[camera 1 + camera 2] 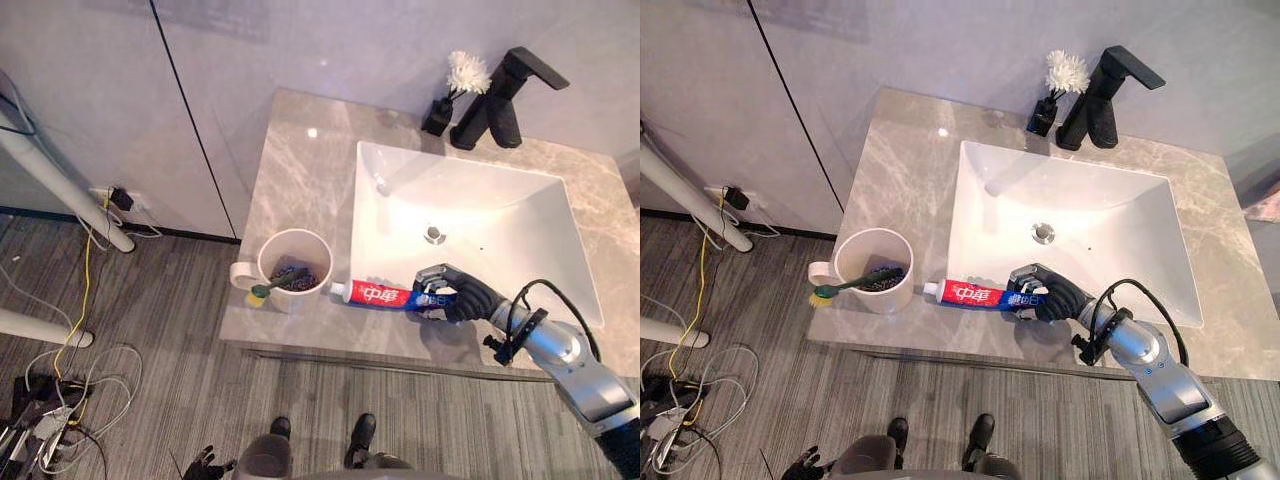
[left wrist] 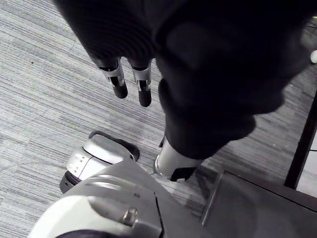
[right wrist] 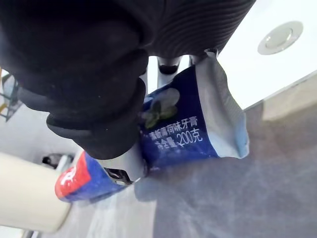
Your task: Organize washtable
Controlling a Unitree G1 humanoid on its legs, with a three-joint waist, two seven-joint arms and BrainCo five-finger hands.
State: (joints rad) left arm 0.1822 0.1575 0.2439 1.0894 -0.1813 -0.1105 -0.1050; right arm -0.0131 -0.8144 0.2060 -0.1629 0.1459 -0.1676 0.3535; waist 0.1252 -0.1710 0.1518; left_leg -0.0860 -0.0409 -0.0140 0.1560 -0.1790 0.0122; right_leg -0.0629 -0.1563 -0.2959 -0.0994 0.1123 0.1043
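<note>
A red, white and blue toothpaste tube (image 1: 385,296) lies along the front rim of the white sink (image 1: 500,225), cap end toward a white mug (image 1: 296,258). My right hand (image 1: 455,295) is curled round the tube's blue tail end (image 3: 190,124), close to the grey marble counter (image 1: 300,170). The mug stands at the counter's front left corner with a green-handled toothbrush (image 1: 275,284) leaning in it, its head poking over the rim. My left hand (image 2: 131,82) hangs low over the floor, fingers straight and holding nothing.
A black faucet (image 1: 505,95) stands behind the sink, with a small black vase of white flowers (image 1: 455,85) to its left. Bare counter lies left of the sink. Cables and white table legs are on the floor at the left.
</note>
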